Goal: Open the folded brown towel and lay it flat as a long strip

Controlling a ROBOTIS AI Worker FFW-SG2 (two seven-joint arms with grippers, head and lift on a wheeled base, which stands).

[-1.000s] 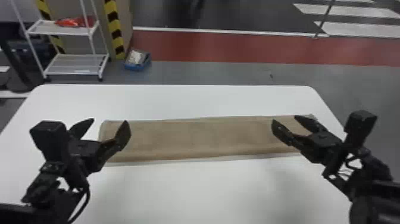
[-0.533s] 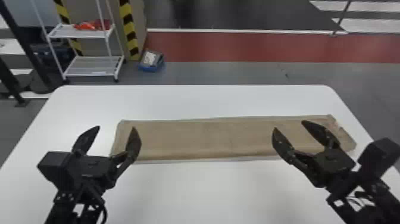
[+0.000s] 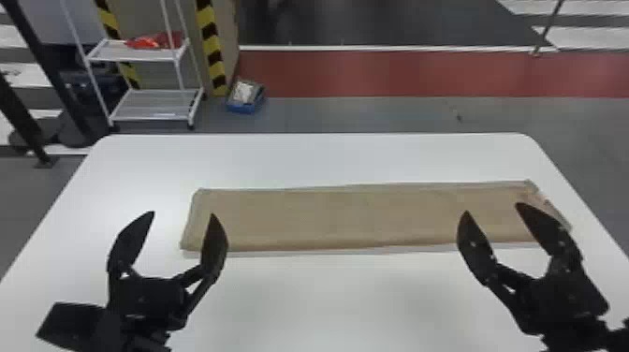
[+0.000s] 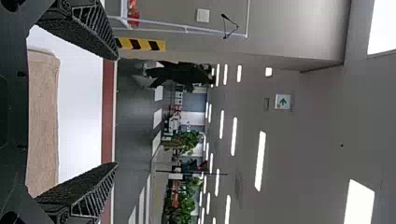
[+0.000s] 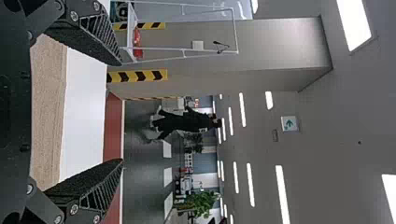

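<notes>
The brown towel point(image 3: 337, 217) lies as a long strip on the white table point(image 3: 327, 299), its long axis running left to right, the right end angled slightly away from me. My left gripper point(image 3: 182, 214), fingers spread apart, appears by its left end; my right gripper point(image 3: 492, 209), fingers likewise apart, by its right. Compared with the earlier head view, my left gripper sits lower, my right lower and farther right; the strip keeps its lie. My fingers hide small parts of both ends; the right end's folds are hard to make out.
</notes>
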